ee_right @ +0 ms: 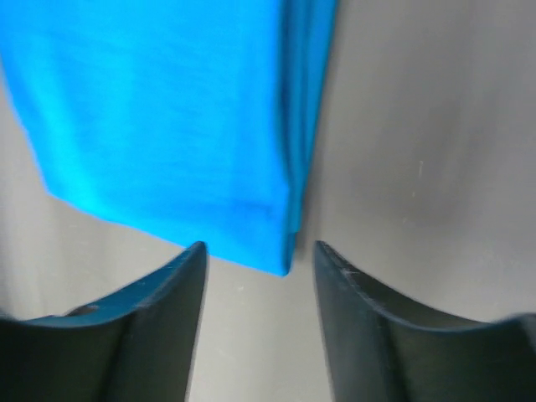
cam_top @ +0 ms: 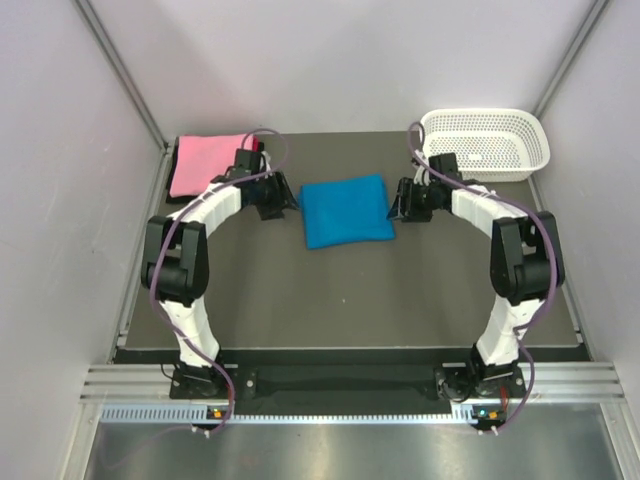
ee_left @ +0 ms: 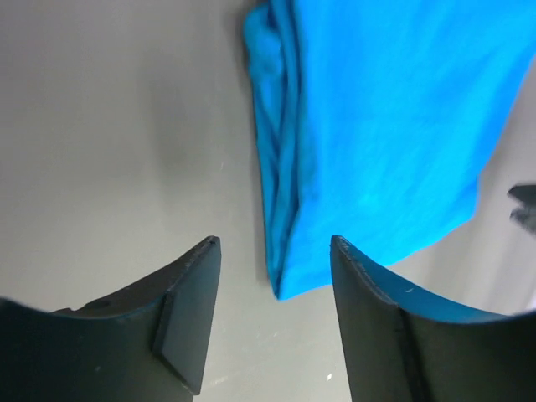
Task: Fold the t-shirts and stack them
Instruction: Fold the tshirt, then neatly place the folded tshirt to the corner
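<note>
Pale walls close in a dark grey table [cam_top: 330, 290], and most of the job looks done on it. The turquoise-blue t-shirt [cam_top: 347, 210] lies in the middle of the table as a neat folded rectangle, its layered edges showing in both wrist views. The pink t-shirt [cam_top: 205, 163] sits folded in the far left corner. A dark strip shows along its left and near edges, which may be the maroon-black shirt beneath it, though that cannot be told for sure. The left gripper [ee_left: 274, 239] hangs just left of the blue shirt and the right gripper [ee_right: 260, 244] just right of it, each with jaws parted, nothing between them and the cloth untouched. A white basket [cam_top: 485, 145] stands at the far right. Judging from this, the folding is finished, and what is left is to lift the blue shirt onto the pile at the far left.
</note>
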`<state>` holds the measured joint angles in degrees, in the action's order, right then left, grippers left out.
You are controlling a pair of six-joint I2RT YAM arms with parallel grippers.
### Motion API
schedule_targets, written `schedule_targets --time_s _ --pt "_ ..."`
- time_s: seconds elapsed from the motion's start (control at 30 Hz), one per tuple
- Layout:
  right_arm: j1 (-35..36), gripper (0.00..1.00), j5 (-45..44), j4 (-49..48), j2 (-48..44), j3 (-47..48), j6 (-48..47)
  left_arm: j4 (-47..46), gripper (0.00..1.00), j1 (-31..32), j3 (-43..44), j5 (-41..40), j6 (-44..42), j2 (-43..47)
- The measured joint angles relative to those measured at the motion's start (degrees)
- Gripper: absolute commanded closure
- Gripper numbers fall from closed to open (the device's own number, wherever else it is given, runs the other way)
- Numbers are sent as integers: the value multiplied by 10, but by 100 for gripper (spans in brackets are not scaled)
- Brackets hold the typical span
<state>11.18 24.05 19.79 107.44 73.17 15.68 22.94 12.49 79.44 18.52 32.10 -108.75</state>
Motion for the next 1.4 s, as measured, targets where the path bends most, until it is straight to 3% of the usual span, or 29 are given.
schedule_targets --time_s 0.3,0.83,0.97,1.07,1.23,1.4 --pt "0 33 1 -9 -87 -34 13 -111 41 -14 -3 80 21 -51" --pt "0 31 0 -9 -107 -43 26 -184 44 -11 29 89 39 -139" --pt "0 32 -1 -9 -116 -43 29 -187 53 -7 52 88 40 -157" --pt "0 32 -2 -10 -122 -44 35 -184 66 -4 69 85 40 -171" --pt "0 31 -2 -15 -131 -52 40 -157 97 -2 92 80 37 -184" --pt "0 32 0 -19 -142 -76 47 -80 100 0 157 71 16 -187"
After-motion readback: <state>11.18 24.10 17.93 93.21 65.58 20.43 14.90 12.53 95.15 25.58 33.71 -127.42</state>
